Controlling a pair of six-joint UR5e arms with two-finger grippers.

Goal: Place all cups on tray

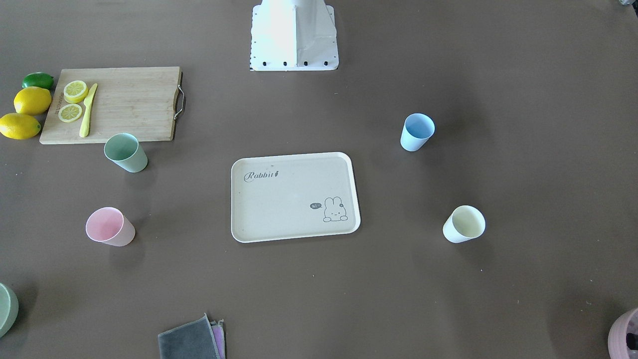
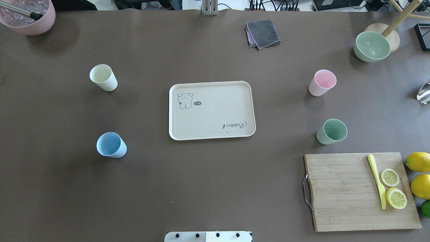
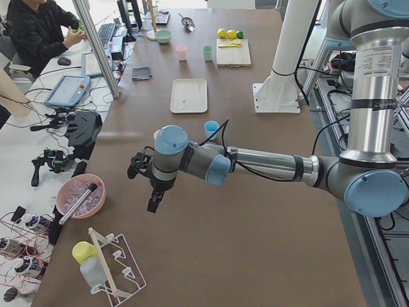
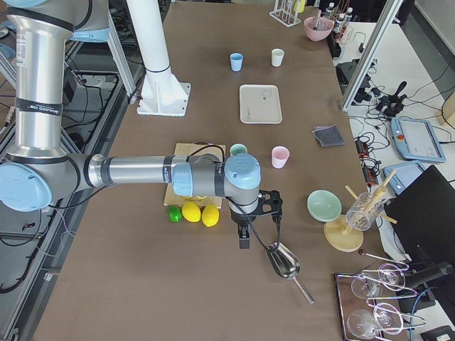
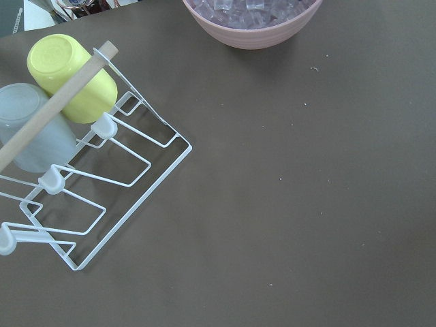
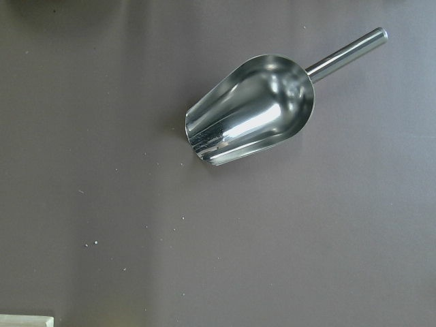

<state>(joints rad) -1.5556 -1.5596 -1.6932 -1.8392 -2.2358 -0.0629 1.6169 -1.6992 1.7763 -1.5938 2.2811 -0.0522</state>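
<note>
The beige Rabbit tray [image 2: 215, 111] lies empty at the table's middle, also in the front view [image 1: 294, 199]. Four cups stand upright on the table around it, none touching it: cream-white [image 2: 103, 77] and light blue [image 2: 111, 145] on the left, pink [image 2: 322, 82] and sage green [image 2: 331, 131] on the right. My left gripper [image 3: 152, 201] hangs over the table's left part, near the ice pot. My right gripper [image 4: 244, 238] hangs past the lemons at the right end, above a metal scoop [image 6: 252, 112]. I cannot tell whether either is open or shut.
A wooden cutting board [image 2: 349, 191] with lemon slices and a yellow knife lies near right, lemons [image 2: 418, 162] beside it. A green bowl [image 2: 372, 46], a grey cloth [image 2: 263, 33] and a pink pot of ice [image 2: 28, 15] sit at the far edge. A wire rack [image 5: 88, 170] holds cups.
</note>
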